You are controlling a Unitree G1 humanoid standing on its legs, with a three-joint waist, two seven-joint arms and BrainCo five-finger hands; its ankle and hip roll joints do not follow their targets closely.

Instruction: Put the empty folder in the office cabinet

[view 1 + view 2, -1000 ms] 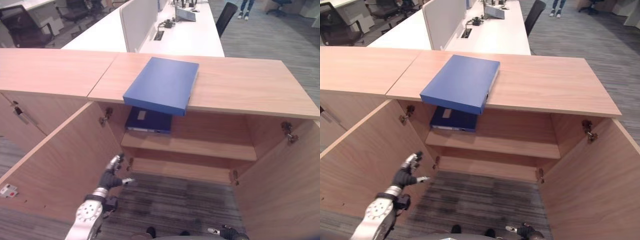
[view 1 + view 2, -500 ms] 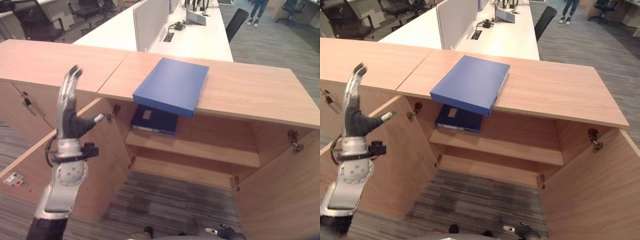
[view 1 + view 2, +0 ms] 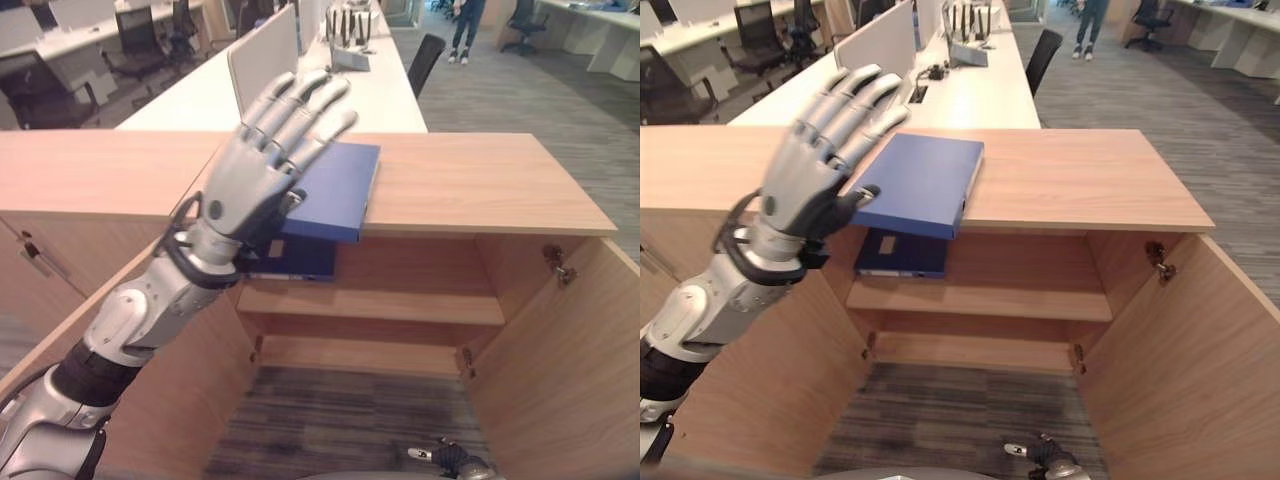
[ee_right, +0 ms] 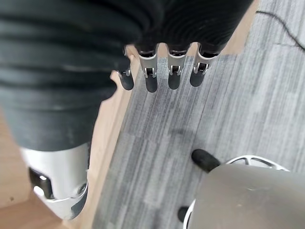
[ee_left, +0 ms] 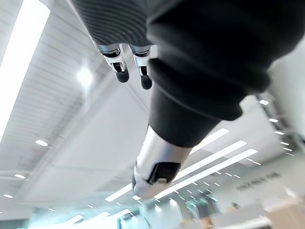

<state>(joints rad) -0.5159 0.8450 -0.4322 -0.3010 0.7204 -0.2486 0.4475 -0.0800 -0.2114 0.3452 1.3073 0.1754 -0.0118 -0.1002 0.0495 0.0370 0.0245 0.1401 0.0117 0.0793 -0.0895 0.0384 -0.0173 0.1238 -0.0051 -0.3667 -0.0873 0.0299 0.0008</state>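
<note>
- While the left hand (image 3: 262,165) is raised in front of the cabinet (image 3: 480,190), its fingers are straight and spread, holding nothing; it hangs above the near left part of the blue folder (image 3: 925,180).
- That folder lies flat on the cabinet's wooden top, its near edge jutting out past the front lip over the open compartment.
- Whether the hand touches the folder cannot be told from the head views.
- Below, a second, darker folder (image 3: 300,262) lies on the upper shelf (image 3: 400,305) at its left end, under the overhanging one.
- Both cabinet doors (image 3: 1180,340) stand open, left and right.
- Low down by the carpet floor (image 4: 157,143), the right hand (image 4: 162,76) hangs with fingers straight and relaxed, empty.
- Behind the cabinet stands a long white bench (image 3: 970,95) with a grey divider (image 3: 262,60), and office chairs (image 3: 755,30) stand off to the left.
</note>
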